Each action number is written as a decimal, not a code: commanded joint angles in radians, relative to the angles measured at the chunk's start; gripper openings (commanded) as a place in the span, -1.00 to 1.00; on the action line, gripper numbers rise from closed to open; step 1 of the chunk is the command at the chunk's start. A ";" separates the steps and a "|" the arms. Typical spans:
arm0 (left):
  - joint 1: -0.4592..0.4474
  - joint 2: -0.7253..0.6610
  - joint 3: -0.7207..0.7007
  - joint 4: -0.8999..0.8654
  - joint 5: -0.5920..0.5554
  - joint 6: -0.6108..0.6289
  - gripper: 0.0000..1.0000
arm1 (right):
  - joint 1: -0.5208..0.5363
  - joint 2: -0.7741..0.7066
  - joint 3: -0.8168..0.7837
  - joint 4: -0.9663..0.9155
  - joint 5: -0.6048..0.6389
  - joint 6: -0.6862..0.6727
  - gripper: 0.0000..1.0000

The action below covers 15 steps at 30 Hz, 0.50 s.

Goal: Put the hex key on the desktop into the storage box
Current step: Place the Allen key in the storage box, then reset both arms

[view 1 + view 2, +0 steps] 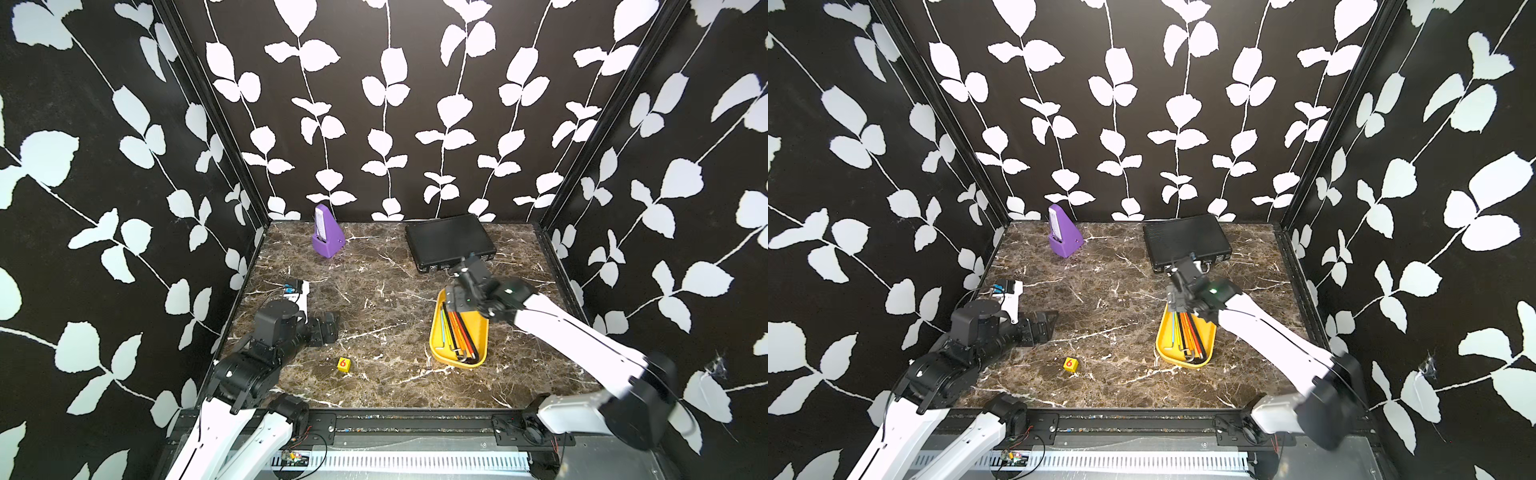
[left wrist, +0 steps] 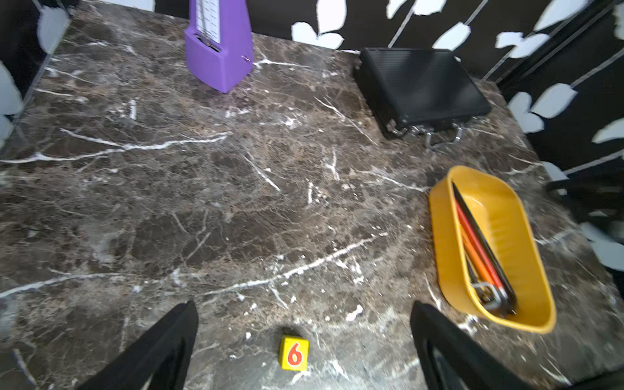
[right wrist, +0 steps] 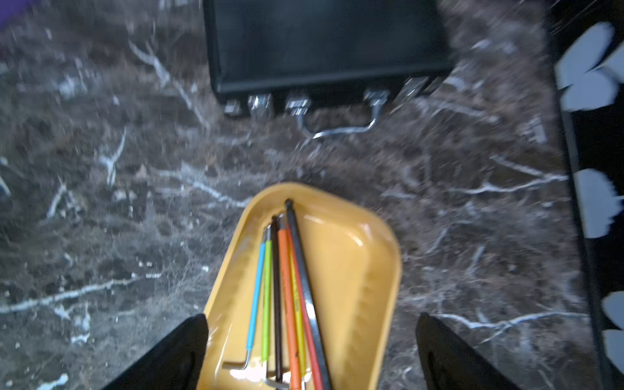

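The storage box [image 1: 434,336] [image 1: 1160,338] stands on the right of the desktop [image 1: 374,291]. Several coloured hex keys [image 1: 459,332] [image 3: 290,287] lie lengthwise inside it, side by side. My right gripper [image 1: 455,301] [image 3: 312,317] hangs open over the box's far end, one finger on either side of the box [image 3: 388,270] and nothing between them. My left gripper [image 1: 333,328] [image 2: 302,305] is open and empty high over the desktop's left side, far from the box [image 2: 439,243]. No hex key shows on the bare desktop.
A purple metronome [image 1: 326,232] stands at the back left. A black briefcase [image 1: 449,241] lies at the back right, just behind the right gripper. A small yellow die marked 6 [image 1: 343,364] [image 2: 294,353] sits near the front, in front of the left gripper. Patterned walls enclose three sides.
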 commanded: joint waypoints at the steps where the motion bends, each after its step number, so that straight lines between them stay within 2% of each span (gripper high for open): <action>1: -0.004 0.097 0.075 0.006 -0.213 -0.061 0.97 | -0.041 -0.093 -0.097 0.088 0.369 -0.053 0.98; 3: -0.004 0.173 0.128 -0.065 -0.399 -0.141 0.97 | -0.083 -0.168 -0.242 0.347 0.445 -0.236 0.98; 4: -0.005 0.195 0.138 -0.065 -0.442 -0.149 0.97 | -0.101 -0.197 -0.334 0.533 0.462 -0.350 0.98; 5: -0.004 0.207 0.119 0.003 -0.454 -0.105 0.97 | -0.128 -0.222 -0.430 0.731 0.446 -0.458 0.98; 6: -0.005 0.206 0.072 0.116 -0.436 -0.020 0.97 | -0.175 -0.227 -0.504 0.833 0.410 -0.490 0.98; 7: -0.004 0.202 0.026 0.229 -0.417 0.053 0.97 | -0.220 -0.215 -0.528 0.842 0.379 -0.462 0.98; 10: -0.005 0.202 -0.088 0.435 -0.462 0.157 0.97 | -0.386 -0.084 -0.582 0.947 0.240 -0.439 0.98; 15: -0.004 0.277 -0.282 0.838 -0.559 0.423 0.97 | -0.444 0.212 -0.569 1.165 0.158 -0.541 0.98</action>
